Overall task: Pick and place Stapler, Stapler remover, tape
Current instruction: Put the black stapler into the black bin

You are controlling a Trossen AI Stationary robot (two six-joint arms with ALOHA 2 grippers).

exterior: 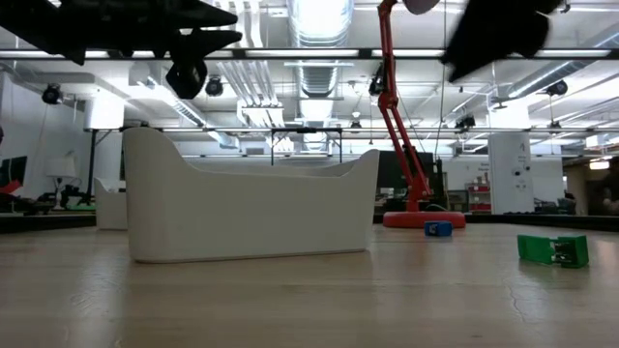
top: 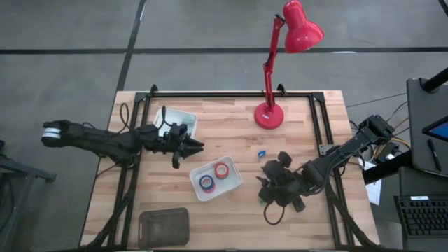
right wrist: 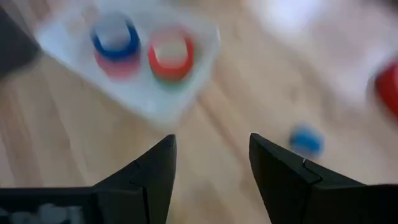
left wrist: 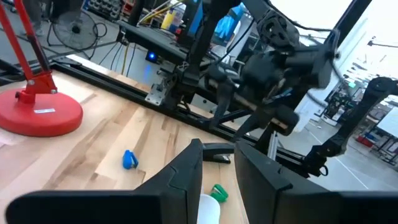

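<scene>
1. Nearest the low camera stands the white tray point(exterior: 251, 208); from above we see a blue tape roll point(top: 207, 183) and a red tape roll point(top: 222, 170) inside it.
2. We judge the tape placed; a green piece point(exterior: 552, 250), a small blue piece point(top: 261, 153) and the stapler point(left wrist: 217, 152) remain on the table point(top: 231, 224).
3. Our left gripper point(top: 197, 146) hovers near the tray, fingers apart, empty.
4. Our right gripper point(right wrist: 211, 171) hangs open, holding nothing.

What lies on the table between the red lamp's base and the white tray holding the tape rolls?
In the high view, only a small blue object lies between the lamp base and the white tray; otherwise bare wood.
</scene>
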